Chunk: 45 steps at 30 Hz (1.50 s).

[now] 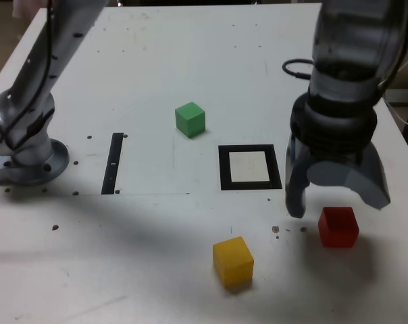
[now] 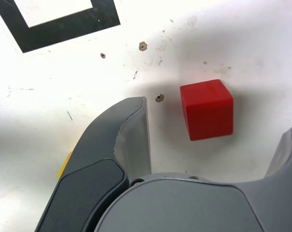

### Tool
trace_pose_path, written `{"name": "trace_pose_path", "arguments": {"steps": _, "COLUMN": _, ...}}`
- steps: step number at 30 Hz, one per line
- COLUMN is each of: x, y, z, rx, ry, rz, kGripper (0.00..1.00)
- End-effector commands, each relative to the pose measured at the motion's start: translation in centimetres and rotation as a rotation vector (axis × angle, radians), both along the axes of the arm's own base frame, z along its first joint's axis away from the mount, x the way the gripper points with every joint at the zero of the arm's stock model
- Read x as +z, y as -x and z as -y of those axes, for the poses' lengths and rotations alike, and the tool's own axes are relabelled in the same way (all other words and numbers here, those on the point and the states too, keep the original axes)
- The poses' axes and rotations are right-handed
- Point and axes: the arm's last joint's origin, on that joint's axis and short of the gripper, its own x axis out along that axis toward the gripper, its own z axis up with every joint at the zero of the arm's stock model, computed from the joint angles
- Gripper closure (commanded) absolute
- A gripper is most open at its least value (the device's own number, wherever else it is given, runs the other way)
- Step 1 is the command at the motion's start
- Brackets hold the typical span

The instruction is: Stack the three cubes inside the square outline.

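On a white table (image 1: 190, 61), a yellow cube (image 1: 233, 261) is seen nearest the camera, slightly right of centre in the exterior view, with a red cube (image 1: 338, 226) set a little farther back and to its right, the two well apart. The gripper (image 1: 336, 202) is held just above the red cube, pointed downward, its two grey fingers (image 1: 295, 185) spread wide; nothing is gripped between them. In the wrist view the red cube (image 2: 207, 109) is shown lying on the table between the open fingers (image 2: 134, 137), touched by neither, while a sliver of the yellow cube (image 2: 65, 164) is visible past one finger. Beyond the gripper, the square outline (image 1: 250, 167) is laid flat near the middle of the table, its pale centre left bare; a corner of it (image 2: 64, 26) is caught by the wrist camera too. A narrow black strip (image 1: 113, 163) is placed to the exterior view's left of the outline, close to the arm's grey base (image 1: 32, 162). Farthest back, the green cube (image 1: 190, 119) is set alone, between strip and outline but beyond both
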Motion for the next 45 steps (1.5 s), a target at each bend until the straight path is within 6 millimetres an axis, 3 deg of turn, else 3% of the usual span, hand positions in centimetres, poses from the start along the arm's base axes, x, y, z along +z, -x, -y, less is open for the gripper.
{"name": "trace_pose_path", "arguments": {"steps": 1, "x": -0.4, "y": -0.3, "z": 0.1, "rx": 0.006, "ry": 0.000, "rz": -0.006, "kGripper": 0.08}}
{"name": "trace_pose_path", "arguments": {"steps": 16, "x": -3.2, "y": -1.8, "z": 1.1, "rx": 0.028, "ry": 0.000, "rz": -0.009, "kGripper": 0.21}}
{"name": "trace_pose_path", "arguments": {"steps": 31, "x": -3.8, "y": -2.3, "z": 1.5, "rx": 0.050, "ry": 0.013, "rz": 0.020, "kGripper": 0.68}}
{"name": "trace_pose_path", "arguments": {"steps": 45, "x": -4.5, "y": -2.2, "z": 1.5, "rx": 0.049, "ry": 0.022, "rz": 0.009, "kGripper": 0.76}}
